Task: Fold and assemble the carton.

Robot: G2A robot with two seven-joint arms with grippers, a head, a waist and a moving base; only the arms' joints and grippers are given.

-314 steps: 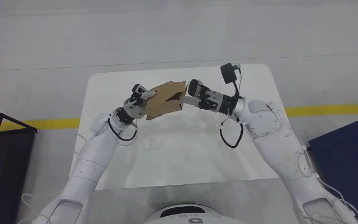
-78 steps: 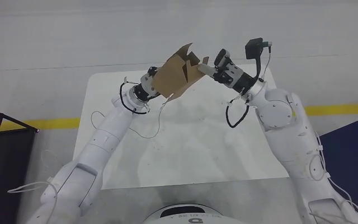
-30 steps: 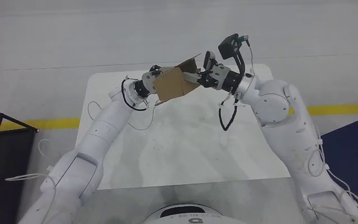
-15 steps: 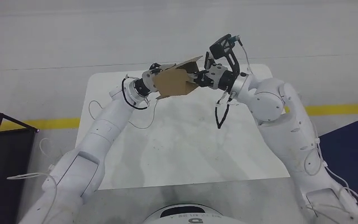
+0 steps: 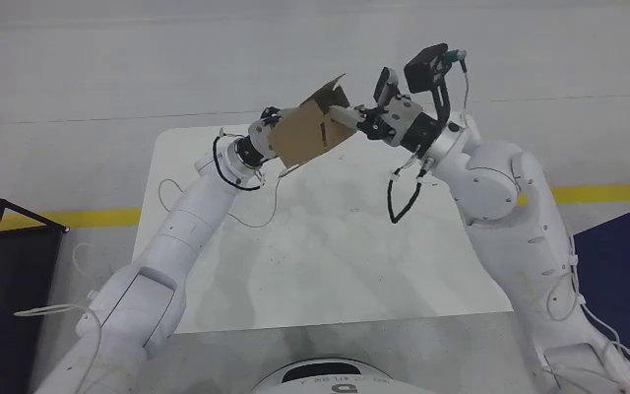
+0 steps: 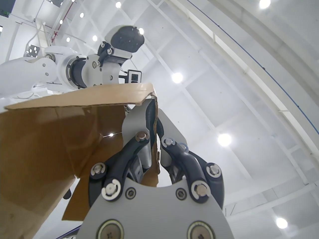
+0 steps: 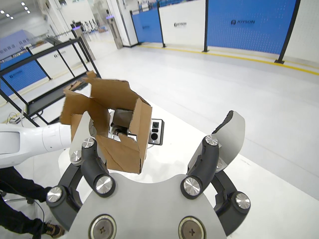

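Note:
The brown carton [image 5: 310, 133] hangs partly opened above the far edge of the white table [image 5: 295, 286], open end toward the right arm. My left gripper [image 5: 268, 126] holds it from the left; in the left wrist view this gripper [image 6: 153, 119] is shut on a thin wall of the carton [image 6: 57, 130]. My right gripper [image 5: 364, 101] stands open at the carton's right side. In the right wrist view the gripper [image 7: 159, 130] is spread wide, and one finger [image 7: 83, 125] lies against the carton [image 7: 124, 148] while the other is free.
A small black-and-white device [image 7: 155, 131] on my left wrist shows beyond the carton. A dark rack [image 5: 20, 256] stands off the table's left side. Blue barriers [image 7: 249, 26] line the floor behind.
Over ten seconds the carton rose a little higher over the table and opened up. In the last half second the right gripper drew back to the right and the carton tilted upward.

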